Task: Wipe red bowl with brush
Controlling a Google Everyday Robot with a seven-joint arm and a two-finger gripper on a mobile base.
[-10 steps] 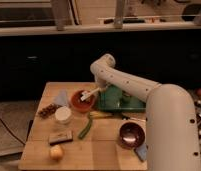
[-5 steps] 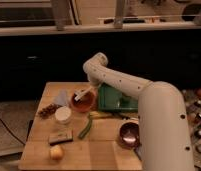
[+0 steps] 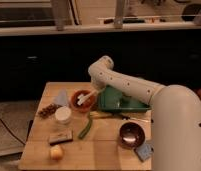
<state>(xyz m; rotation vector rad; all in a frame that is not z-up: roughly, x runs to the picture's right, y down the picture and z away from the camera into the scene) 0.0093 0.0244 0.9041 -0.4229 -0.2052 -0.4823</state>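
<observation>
wooden table (image 3: pixel 104 150): brush (image 3: pixel 84 99) is seen inside red bowl (image 3: pixel 75 106).
gripper (image 3: pixel 93 93) is held at the rim; it grips the brush.

A: Bench (image 3: pixel 101 152)?
B: Pale wood, matt.
A: Red bowl (image 3: pixel 76 106)?
B: Matt rim. Brush (image 3: pixel 84 99) in it is whitish, plastic-looking. Gripper (image 3: pixel 93 94) over its right rim; arm (image 3: pixel 129 86) shell smooth, off-white, faint sheen.
A: Brown bowl (image 3: pixel 130 135), right-front of red bowl?
B: Glossy, metallic shine.
A: Green tray (image 3: pixel 119 103) right of red bowl?
B: Smooth, plastic-looking.

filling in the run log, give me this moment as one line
gripper: at right rim of red bowl | brush: pale head inside red bowl | contact with bowl: cannot tell
</observation>
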